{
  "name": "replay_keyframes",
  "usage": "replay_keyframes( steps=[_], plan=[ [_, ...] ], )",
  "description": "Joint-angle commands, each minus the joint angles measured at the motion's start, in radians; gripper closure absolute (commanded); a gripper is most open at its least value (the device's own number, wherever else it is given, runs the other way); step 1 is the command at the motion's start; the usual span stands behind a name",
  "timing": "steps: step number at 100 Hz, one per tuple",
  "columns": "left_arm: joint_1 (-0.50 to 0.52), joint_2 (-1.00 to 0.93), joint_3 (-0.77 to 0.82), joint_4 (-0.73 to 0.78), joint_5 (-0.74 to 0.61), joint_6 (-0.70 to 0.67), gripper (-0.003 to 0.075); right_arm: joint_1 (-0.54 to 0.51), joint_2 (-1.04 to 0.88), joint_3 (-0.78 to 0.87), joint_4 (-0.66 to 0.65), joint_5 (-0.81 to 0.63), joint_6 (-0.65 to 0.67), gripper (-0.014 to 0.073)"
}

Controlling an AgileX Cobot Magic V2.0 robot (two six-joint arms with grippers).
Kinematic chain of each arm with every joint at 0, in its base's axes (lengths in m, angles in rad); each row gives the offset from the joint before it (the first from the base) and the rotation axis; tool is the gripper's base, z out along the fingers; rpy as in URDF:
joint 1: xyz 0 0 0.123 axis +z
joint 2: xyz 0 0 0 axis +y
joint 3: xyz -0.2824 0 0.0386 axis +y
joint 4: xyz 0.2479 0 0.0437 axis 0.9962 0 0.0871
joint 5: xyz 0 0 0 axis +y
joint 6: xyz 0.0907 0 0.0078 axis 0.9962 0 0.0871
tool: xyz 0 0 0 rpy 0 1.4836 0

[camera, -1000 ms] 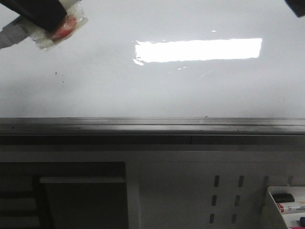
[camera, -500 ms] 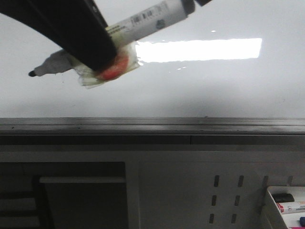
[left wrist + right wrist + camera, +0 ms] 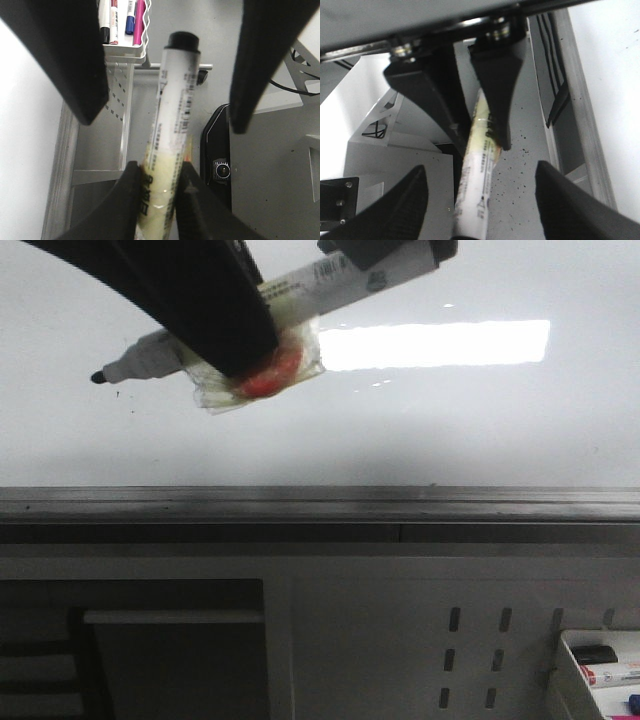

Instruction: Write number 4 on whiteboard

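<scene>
The whiteboard (image 3: 450, 430) is glossy white with a bright rectangular reflection. No number 4 shows on it, only tiny dark specks. My left gripper (image 3: 235, 340) is shut on a white marker (image 3: 150, 355) wrapped in yellowish tape with a red patch. The marker's black tip (image 3: 97, 377) points left, just over the board. In the left wrist view my left gripper (image 3: 159, 172) clamps the marker (image 3: 175, 100) near its taped part. My right gripper (image 3: 390, 252) is open, with its fingers on either side of the marker's back end (image 3: 475, 200) and not touching it.
A grey metal rail (image 3: 320, 505) runs along the board's near edge. Below it is a grey perforated panel (image 3: 470, 650). A white tray (image 3: 600, 665) holding spare markers is at the lower right; it also shows in the left wrist view (image 3: 122, 25).
My left gripper has swung in from the upper left, carrying the marker rightward over the board. My right gripper has come in at the top around the marker's back end.
</scene>
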Motion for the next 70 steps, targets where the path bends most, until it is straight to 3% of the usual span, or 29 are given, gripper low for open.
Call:
replay_keyframes(
  steps=[1,23,49,70],
  plan=[
    [-0.01,-0.024,-0.033,-0.031,-0.027,-0.008,0.0733,0.001,-0.022,0.002,0.045,-0.027,0.005,0.0179],
    [-0.01,-0.024,-0.033,-0.031,-0.027,-0.008,0.0733,0.001,-0.023,0.096,0.105,-0.102,0.003,0.0179],
    [-0.01,-0.024,-0.033,-0.031,-0.029,-0.008,0.0733,0.001,-0.025,0.094,0.142,-0.112,-0.051,0.018],
    [-0.01,-0.024,-0.033,-0.031,-0.04,-0.008,0.0733,0.001,-0.025,0.094,0.169,-0.114,-0.086,0.0299]
  ],
)
